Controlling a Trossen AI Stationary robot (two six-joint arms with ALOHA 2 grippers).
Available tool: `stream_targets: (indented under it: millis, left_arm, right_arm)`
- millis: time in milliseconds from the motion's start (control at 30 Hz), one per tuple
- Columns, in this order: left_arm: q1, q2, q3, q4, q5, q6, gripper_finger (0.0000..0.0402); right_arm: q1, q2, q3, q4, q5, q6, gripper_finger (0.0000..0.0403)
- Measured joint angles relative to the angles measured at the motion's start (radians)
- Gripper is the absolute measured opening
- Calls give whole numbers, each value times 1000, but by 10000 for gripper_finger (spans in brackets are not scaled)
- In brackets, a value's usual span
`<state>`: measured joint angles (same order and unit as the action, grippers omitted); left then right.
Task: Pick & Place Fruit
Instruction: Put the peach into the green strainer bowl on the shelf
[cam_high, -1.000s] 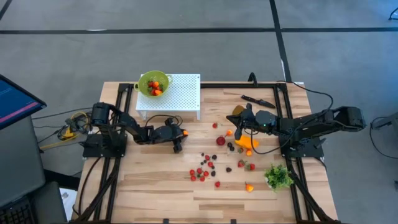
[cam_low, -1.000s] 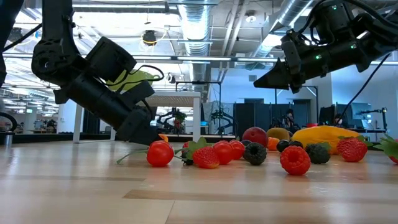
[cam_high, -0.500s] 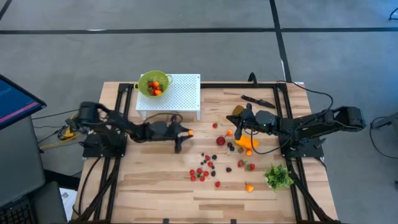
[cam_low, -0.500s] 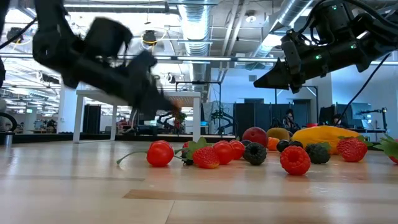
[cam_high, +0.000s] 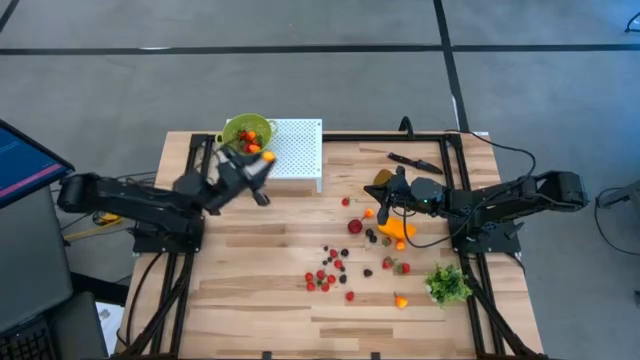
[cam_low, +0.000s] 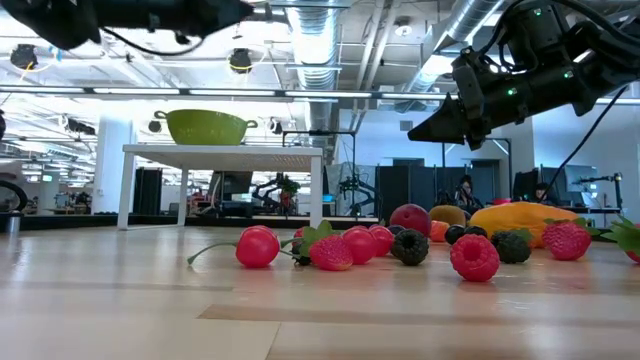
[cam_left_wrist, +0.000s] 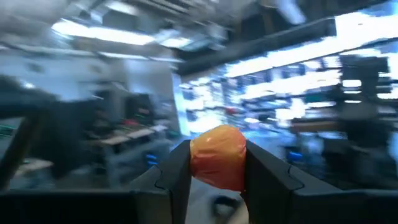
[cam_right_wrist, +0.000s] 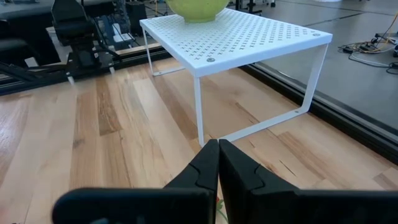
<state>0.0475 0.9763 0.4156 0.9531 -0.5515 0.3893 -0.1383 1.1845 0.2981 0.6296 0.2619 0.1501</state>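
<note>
Only my left wrist view shows that my left pincer (cam_left_wrist: 214, 180) is clenched on a small round orange fruit (cam_left_wrist: 217, 155), glossy and sitting between the two fingertips; from above I see just an orange speck at the pincer's tip (cam_high: 262, 160), raised beside the green bowl (cam_high: 240, 128) on the white perforated stand (cam_high: 300, 150). My right pincer (cam_right_wrist: 217, 163) hangs pressed shut and empty above the scattered berries (cam_high: 328, 270), beside the elongated orange fruit (cam_high: 397, 230).
</note>
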Motion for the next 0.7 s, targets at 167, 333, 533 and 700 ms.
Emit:
stream_targets:
  millis: [167, 333, 533, 700]
  left_arm:
    - [0, -47, 0, -5, -223, 181, 121]
    - [29, -46, -11, -12, -405, 260, 121]
    - [88, -44, -59, -25, -506, 247, 121]
    - [122, -44, -111, -35, -498, 180, 121]
  right_arm:
    - [0, 0, 0, 0, 0, 0, 6]
    - [0, 0, 0, 0, 0, 0, 6]
    - [0, 0, 0, 0, 0, 0, 6]
    - [0, 0, 0, 0, 0, 0, 6]
